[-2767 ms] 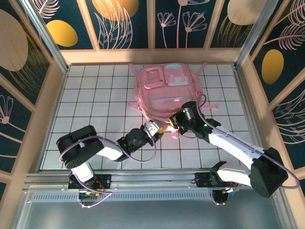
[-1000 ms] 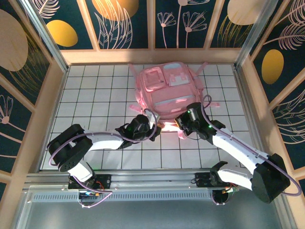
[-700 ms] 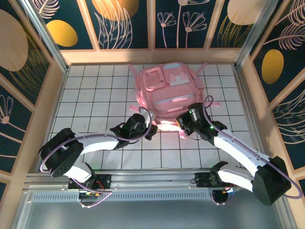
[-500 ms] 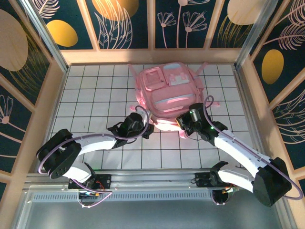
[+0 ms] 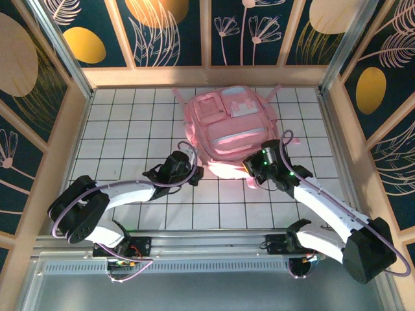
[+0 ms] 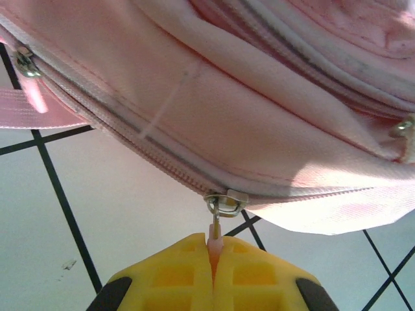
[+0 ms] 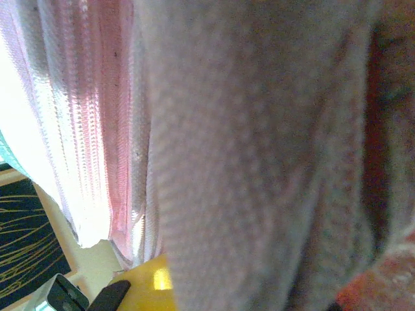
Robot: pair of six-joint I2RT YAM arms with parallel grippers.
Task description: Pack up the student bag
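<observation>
Top external: bag (image 5: 227,123) near far wall (image 5: 162,76)

I'm looking at a white tabletop (image 5: 123,136) ruled into squares by thin black lines, evenly lit, soft shadows only. A light wooden frame (image 5: 207,76) boxes it in on the far, left and right sides. Behind the frame are dark blue wall panels (image 5: 172,32) with gold ovals (image 5: 84,44) and pale line-drawn flowers and leaves. Aluminium posts (image 5: 55,39) slant up at both far corners. At the near edge I get a slotted metal rail (image 5: 207,241), then a grey metal shelf (image 5: 207,288) with a perforated strip. Left wrist view: same white squares close up, one small dark speck (image 6: 68,264) on a tile. Right wrist view: corner of a dark panel (image 7: 26,259) with yellow line art.
</observation>
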